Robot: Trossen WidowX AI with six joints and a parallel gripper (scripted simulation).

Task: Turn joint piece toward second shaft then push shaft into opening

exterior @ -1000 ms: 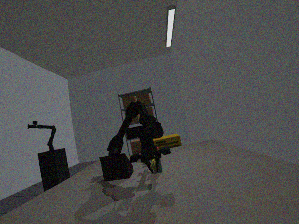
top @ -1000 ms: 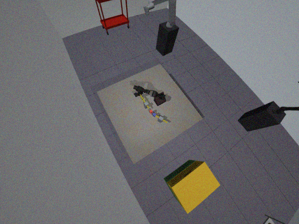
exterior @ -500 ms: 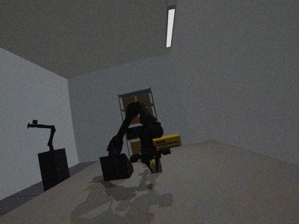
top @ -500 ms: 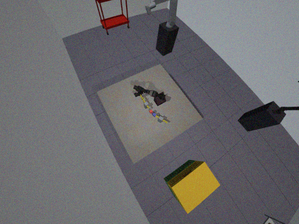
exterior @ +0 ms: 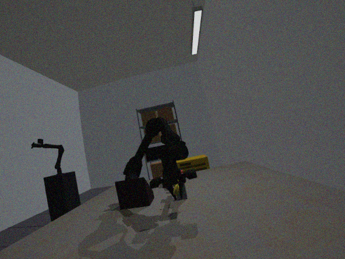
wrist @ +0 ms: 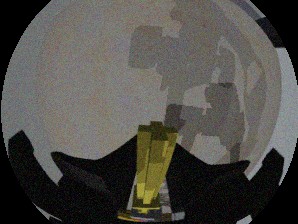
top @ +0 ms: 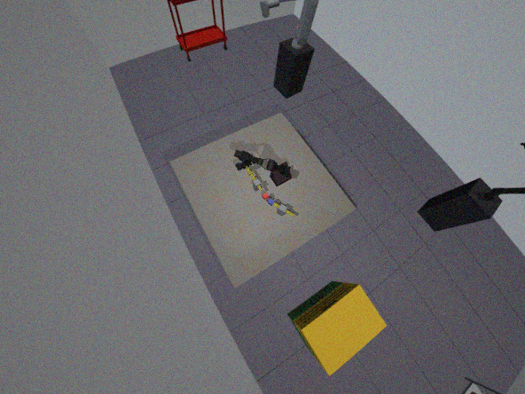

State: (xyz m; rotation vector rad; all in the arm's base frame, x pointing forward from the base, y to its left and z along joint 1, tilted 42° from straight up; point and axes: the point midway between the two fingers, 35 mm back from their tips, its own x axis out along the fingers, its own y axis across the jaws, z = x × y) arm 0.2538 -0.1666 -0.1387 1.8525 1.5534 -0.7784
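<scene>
The held yellow shaft (top: pixel 251 173) (exterior: pixel 176 189) (wrist: pixel 150 185) passes through a grey block (top: pixel 256 182) and runs toward the red joint piece (top: pixel 265 196). Beside the red piece sits a blue piece (top: pixel 270 201), on the end of the other yellow shaft (top: pixel 292 213), which is carried by a second grey block (top: pixel 282 208). In the top view the red piece lies between the two shafts, which meet at an angle. My gripper (top: pixel 246 167) (wrist: pixel 156 150) is shut on the outer end of the held shaft. How deep this shaft sits in the red piece's opening is too small to tell.
The arm's dark base (top: pixel 281 175) (exterior: pixel 134 193) stands on the pale table top (top: pixel 231 248) beside the shafts. A yellow-topped box (top: pixel 346 328), black pedestals (top: pixel 290 68) (top: pixel 458 206) and a red cart (top: pixel 201 39) stand beyond the table.
</scene>
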